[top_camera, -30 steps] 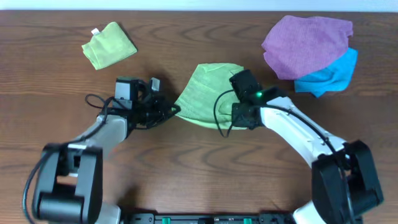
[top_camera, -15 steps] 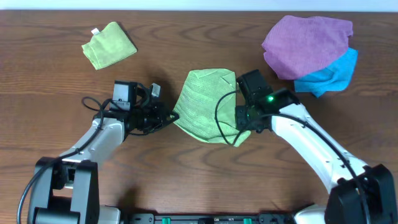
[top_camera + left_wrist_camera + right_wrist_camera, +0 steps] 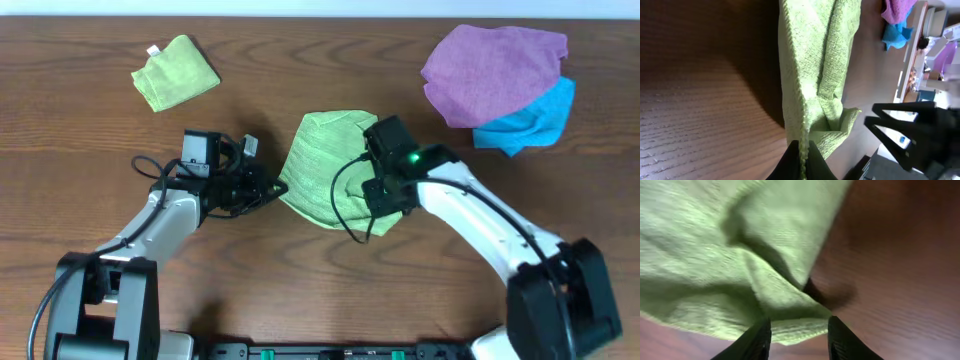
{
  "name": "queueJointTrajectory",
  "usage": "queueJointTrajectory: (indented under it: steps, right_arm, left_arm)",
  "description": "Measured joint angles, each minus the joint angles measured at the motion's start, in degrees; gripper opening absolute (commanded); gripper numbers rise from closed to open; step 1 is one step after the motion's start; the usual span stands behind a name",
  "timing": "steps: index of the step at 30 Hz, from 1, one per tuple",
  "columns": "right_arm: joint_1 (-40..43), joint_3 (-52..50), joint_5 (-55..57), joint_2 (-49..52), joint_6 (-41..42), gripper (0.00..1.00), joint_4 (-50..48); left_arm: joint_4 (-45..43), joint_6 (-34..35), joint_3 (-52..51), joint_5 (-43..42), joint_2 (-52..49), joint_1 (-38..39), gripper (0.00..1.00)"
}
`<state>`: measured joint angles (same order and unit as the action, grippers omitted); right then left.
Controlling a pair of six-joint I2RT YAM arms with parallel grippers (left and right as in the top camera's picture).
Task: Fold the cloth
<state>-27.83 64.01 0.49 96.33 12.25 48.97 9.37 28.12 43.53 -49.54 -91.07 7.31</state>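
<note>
The lime-green cloth [image 3: 325, 165] lies bunched in the middle of the table. My left gripper [image 3: 275, 187] is shut on its left edge; the left wrist view shows the cloth's hem [image 3: 802, 125] pinched between the fingers [image 3: 801, 155]. My right gripper [image 3: 385, 200] sits over the cloth's right front corner. In the right wrist view its fingers [image 3: 796, 335] are open, with a cloth corner [image 3: 790, 320] lying between them, not clamped. The white tag is visible on the folded cloth at the back left.
A small folded lime-green cloth [image 3: 175, 72] lies at the back left. A purple cloth [image 3: 490, 70] rests on a blue cloth [image 3: 535, 120] at the back right. Bare wood lies in front of the cloth.
The right gripper swung forward with the cloth's right side, then moved back left and now stands open over the corner. The left gripper holds its place.
</note>
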Motion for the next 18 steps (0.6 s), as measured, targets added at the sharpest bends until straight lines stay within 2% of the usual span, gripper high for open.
queueJointTrajectory:
  steps: [7,10,13,18]
  right_arm:
    - [3.2,0.0,-1.1,0.7,12.5,0.35,8.0]
    - [3.2,0.0,-2.5,0.7,17.6,0.36,8.6]
    - [3.2,0.0,-3.5,0.7,22.8,0.41,8.5]
    - [3.2,-1.5,-5.7,0.7,31.4,0.39,6.4]
  left_arm:
    - [0.7,-0.1,0.0,0.0,0.0,0.0,0.06]
    - [0.7,-0.1,0.0,0.0,0.0,0.0,0.06]
    - [0.8,-0.1,0.0,0.0,0.0,0.0,0.06]
    - [0.8,-0.1,0.0,0.0,0.0,0.0,0.06]
